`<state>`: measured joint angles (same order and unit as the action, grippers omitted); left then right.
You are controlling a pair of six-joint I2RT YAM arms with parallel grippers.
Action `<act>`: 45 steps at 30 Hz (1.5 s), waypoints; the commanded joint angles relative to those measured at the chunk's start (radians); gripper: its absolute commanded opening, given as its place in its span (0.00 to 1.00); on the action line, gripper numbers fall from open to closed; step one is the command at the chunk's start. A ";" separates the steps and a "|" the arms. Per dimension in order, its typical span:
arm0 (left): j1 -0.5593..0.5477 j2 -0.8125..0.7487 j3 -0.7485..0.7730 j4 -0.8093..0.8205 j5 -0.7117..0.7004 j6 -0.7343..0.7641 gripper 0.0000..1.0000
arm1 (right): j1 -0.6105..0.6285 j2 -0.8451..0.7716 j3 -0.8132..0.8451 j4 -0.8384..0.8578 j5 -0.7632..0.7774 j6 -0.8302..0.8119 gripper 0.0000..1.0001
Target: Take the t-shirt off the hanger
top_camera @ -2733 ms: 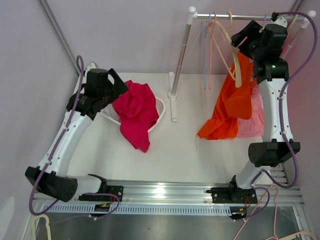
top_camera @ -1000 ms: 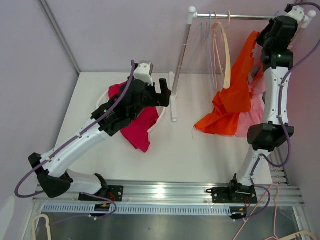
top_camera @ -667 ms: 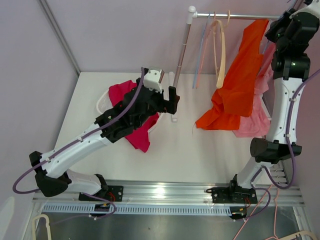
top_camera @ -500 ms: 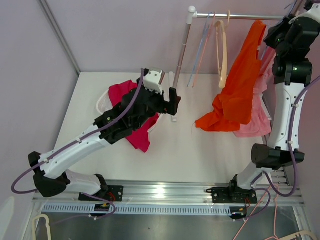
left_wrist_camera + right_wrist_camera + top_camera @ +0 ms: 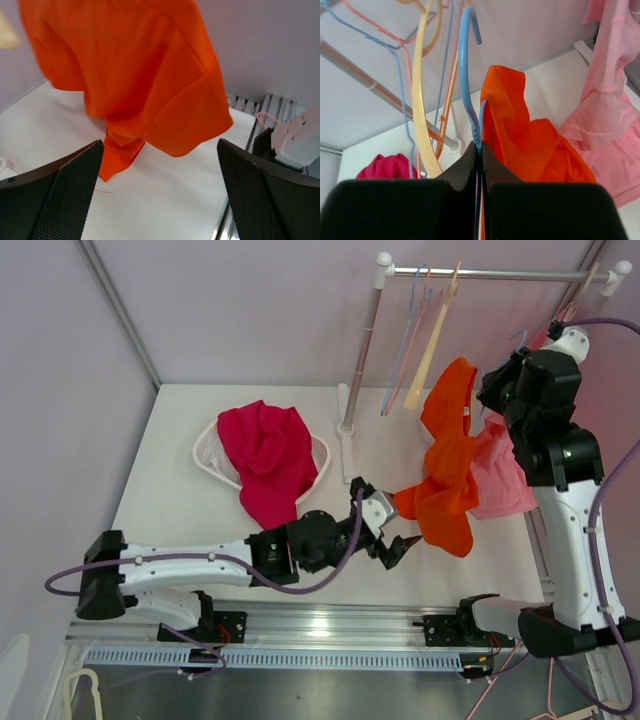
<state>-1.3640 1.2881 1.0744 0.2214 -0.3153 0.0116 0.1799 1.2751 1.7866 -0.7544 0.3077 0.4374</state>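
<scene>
Well, the orange cotton t-shirt [image 5: 450, 480] hangs limp from the blue plastic hanger [image 5: 466, 75], and your right claw [image 5: 480, 147] is pinched tight on that hanger's neck. Below that claw the cloth falls in loose folds, and its lowest hem hangs well above the white tabletop [image 5: 170, 470].

Your left claw [image 5: 160, 145] is held well above the tabletop with its fingers spread wide, holding nothing. The shirt's bottom edge is just ahead of it and above.

Expect the shirt to be light, soft and stretchy, with no stiffness to push against. Thin fabric slips, so take a deep bite on a bunched fold at the hem ahead of the left claw rather than on a single layer. The collar may snag as it slides off.

The hanger's shoulders are buried under cloth, so you cannot tell how the collar sits on them. The right claw's own body blocks the lower part of its wrist view, and the left wrist view cuts the shirt off at the top. The hook looks clear of the rail, though that is hard to confirm.
</scene>
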 commanded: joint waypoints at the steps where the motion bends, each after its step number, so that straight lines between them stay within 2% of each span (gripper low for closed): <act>1: -0.015 0.052 -0.073 0.343 0.051 0.077 1.00 | 0.039 -0.066 0.022 -0.048 0.145 0.061 0.00; 10: -0.112 0.290 0.036 0.510 -0.113 0.105 1.00 | 0.059 -0.121 0.017 -0.088 0.113 0.087 0.00; 14: -0.115 0.329 0.059 0.561 -0.097 0.100 1.00 | 0.064 -0.137 0.020 -0.102 0.102 0.090 0.00; 15: -0.113 0.335 0.062 0.564 -0.085 0.102 0.95 | 0.064 -0.138 0.022 -0.105 0.100 0.089 0.00; 16: -0.115 0.338 0.085 0.547 -0.043 0.119 0.72 | 0.064 -0.138 0.022 -0.109 0.097 0.089 0.00; 18: -0.116 0.341 0.107 0.498 -0.038 0.101 0.01 | 0.066 -0.140 0.020 -0.111 0.096 0.086 0.00; 20: -0.124 0.326 0.070 0.524 -0.009 0.097 0.01 | 0.066 -0.137 0.023 -0.114 0.099 0.080 0.00; 24: -0.168 0.220 -0.002 0.500 0.149 0.102 0.01 | 0.066 -0.082 0.065 -0.137 0.096 0.073 0.00; 26: -0.233 0.183 -0.057 0.499 0.165 0.148 0.01 | 0.064 -0.031 0.105 -0.199 0.085 0.072 0.00; 28: -0.321 0.146 -0.144 0.555 0.105 0.219 0.00 | 0.064 0.070 0.204 -0.311 0.061 0.070 0.00; 33: -0.499 0.164 -0.223 0.648 -0.084 0.387 0.01 | 0.040 0.204 0.330 -0.462 -0.030 0.052 0.00; 35: -0.515 0.204 -0.232 0.706 -0.137 0.404 0.01 | 0.030 0.217 0.339 -0.479 -0.056 0.057 0.00; 37: -0.488 0.224 -0.223 0.695 -0.209 0.349 0.01 | 0.044 0.198 0.327 -0.474 -0.115 0.058 0.00; 38: -0.465 0.241 -0.193 0.637 -0.228 0.303 0.01 | 0.053 0.157 0.317 -0.468 -0.142 0.063 0.00; 39: -0.401 0.246 -0.142 0.554 -0.251 0.165 0.01 | 0.079 0.129 0.309 -0.464 -0.163 0.064 0.00; 40: -0.359 0.252 -0.114 0.344 -0.274 0.078 0.01 | 0.099 0.104 0.295 -0.465 -0.177 0.067 0.00; 41: -0.319 0.257 0.006 0.199 -0.286 -0.020 0.01 | 0.122 0.057 0.292 -0.473 -0.165 0.072 0.00; 42: -0.273 0.263 0.047 0.065 -0.262 -0.183 0.01 | 0.148 0.035 0.287 -0.483 -0.130 0.076 0.00; 43: -0.195 0.267 0.079 -0.042 -0.248 -0.241 0.01 | 0.189 0.015 0.280 -0.517 -0.090 0.081 0.00; 44: -0.164 0.269 0.131 -0.188 -0.242 -0.289 0.01 | 0.200 0.000 0.257 -0.536 -0.021 0.083 0.00; 45: -0.135 0.269 0.160 -0.239 -0.243 -0.318 0.01 | 0.208 -0.029 0.243 -0.552 0.011 0.081 0.00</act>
<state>-1.6020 1.5764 1.1114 0.3344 -0.5301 -0.0235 0.3542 1.3514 2.0396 -1.2896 0.2214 0.5053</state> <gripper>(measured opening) 0.008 0.020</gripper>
